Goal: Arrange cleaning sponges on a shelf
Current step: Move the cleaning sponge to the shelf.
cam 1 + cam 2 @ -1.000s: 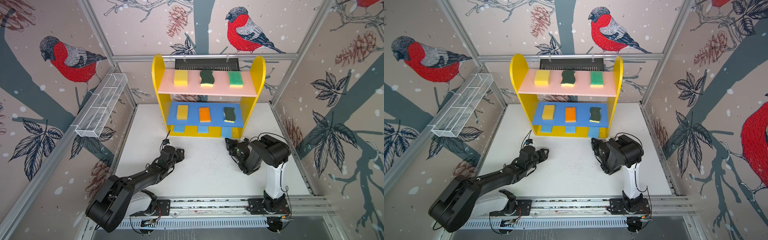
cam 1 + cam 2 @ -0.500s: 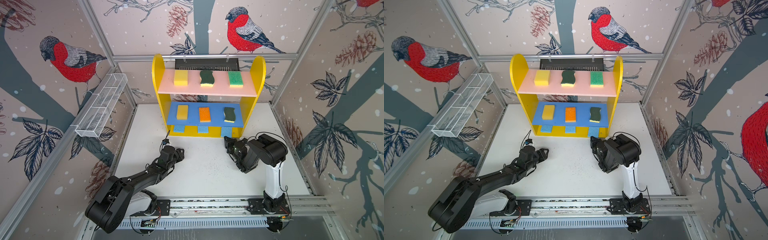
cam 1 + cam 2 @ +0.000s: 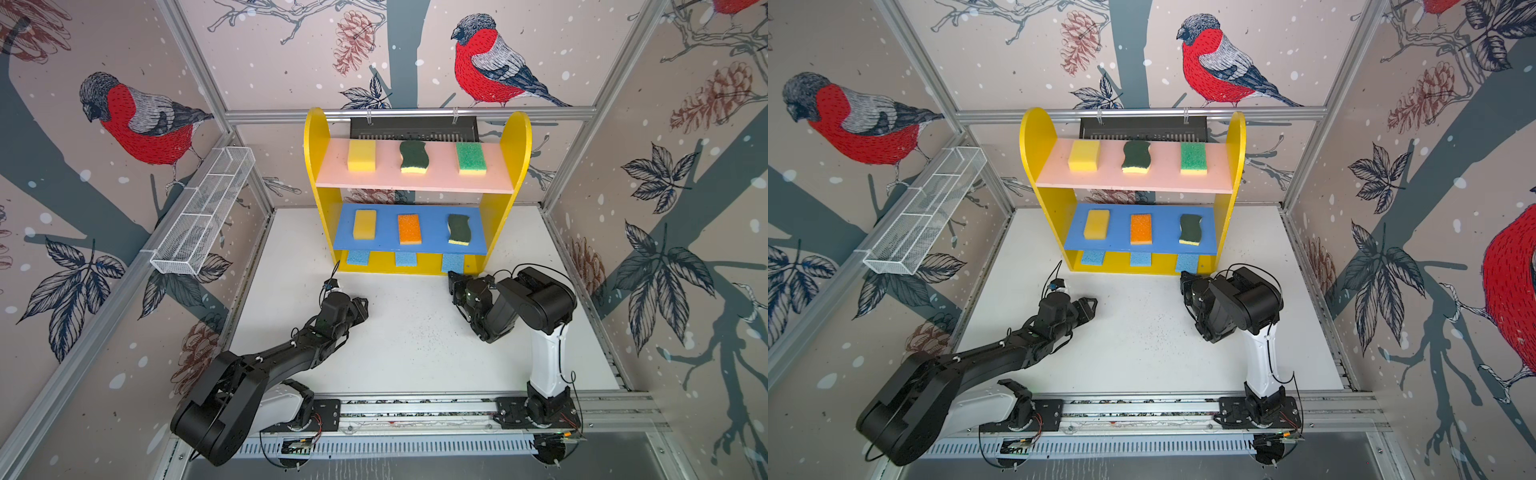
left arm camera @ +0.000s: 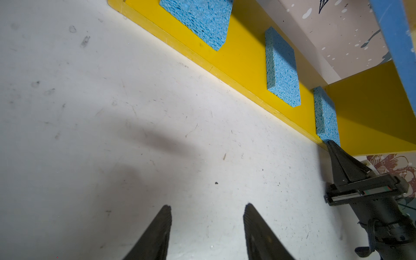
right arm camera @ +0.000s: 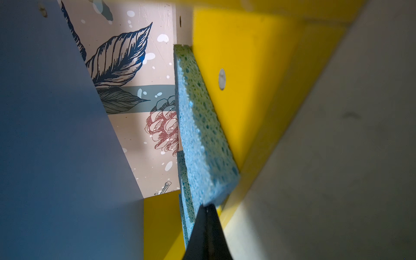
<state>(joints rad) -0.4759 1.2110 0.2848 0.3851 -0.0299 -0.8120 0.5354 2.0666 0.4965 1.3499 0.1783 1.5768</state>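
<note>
Now, sponges (image 3: 409, 228): we count nine on the shelf (image 3: 515, 137), three per board; nearly done.
Right gripper (image 5: 206, 208): clenched, empty, tip touching the blue sponge (image 5: 202, 135); a final nudge, we judge.
Left gripper (image 4: 207, 207): spread, empty, sponges well ahead of fingers.

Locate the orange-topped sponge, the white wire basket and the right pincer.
orange-topped sponge (image 3: 409, 229): a top view, centre of its orange face.
white wire basket (image 3: 202, 214): a top view, its mesh side wall.
right pincer (image 4: 331, 144): left wrist view, its closed tips.
</note>
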